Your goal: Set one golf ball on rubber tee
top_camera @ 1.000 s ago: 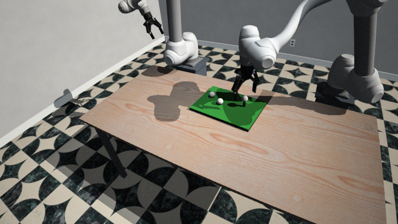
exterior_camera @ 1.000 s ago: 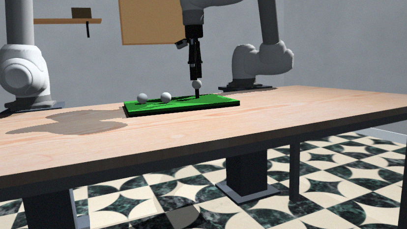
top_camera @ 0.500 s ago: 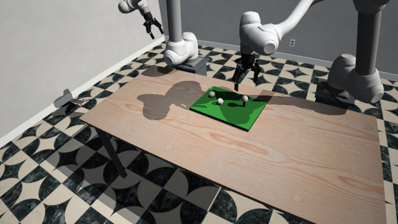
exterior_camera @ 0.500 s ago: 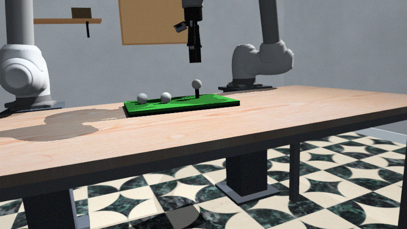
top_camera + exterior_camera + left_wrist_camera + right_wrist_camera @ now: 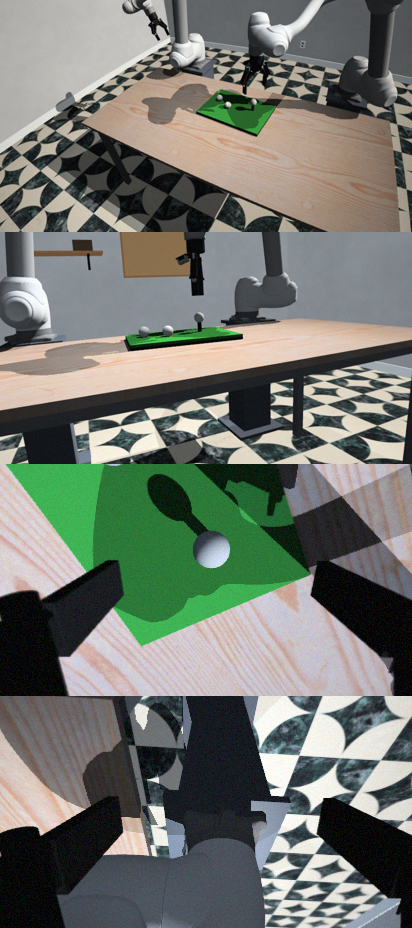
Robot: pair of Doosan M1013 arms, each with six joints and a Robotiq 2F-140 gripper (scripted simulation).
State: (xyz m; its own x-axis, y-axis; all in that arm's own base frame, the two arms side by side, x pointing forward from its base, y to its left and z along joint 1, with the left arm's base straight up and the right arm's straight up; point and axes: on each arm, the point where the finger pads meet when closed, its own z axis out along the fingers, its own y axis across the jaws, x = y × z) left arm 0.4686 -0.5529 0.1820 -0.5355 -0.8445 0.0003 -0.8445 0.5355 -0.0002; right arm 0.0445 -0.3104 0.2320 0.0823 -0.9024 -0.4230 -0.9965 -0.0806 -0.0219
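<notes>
Left tool (image 5: 255,86) (image 5: 197,294) (image 5: 217,578): wide, nothing held, above ball | Golf ball (image 5: 253,101) (image 5: 198,317) (image 5: 211,549): on rubber tee (image 5: 253,107) (image 5: 199,326), apparently centered | Right tool (image 5: 163,37) (image 5: 221,815): wide, off counter (image 5: 178,152) (image 5: 184,367) | Advice: I should raise straight up, slowly, fingers spread, avoiding any nudge

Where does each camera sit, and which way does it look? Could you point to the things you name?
Top: high up, angled down at the table (image 5: 187,144) (image 5: 201,361) (image 5: 225,664) (image 5: 15,791); both arms, both grippers.
Exterior: low, facing the arms across the table; parts of both arms, left gripper (image 5: 255,87) (image 5: 197,294) (image 5: 217,579).
Left wrist: above the teed ball (image 5: 253,101) (image 5: 198,316) (image 5: 211,549), facing down; its fingers.
Right wrist: beside the table, facing down; its fingers, grey arm parts (image 5: 215,881).
Top and exterior share all three balls.
</notes>
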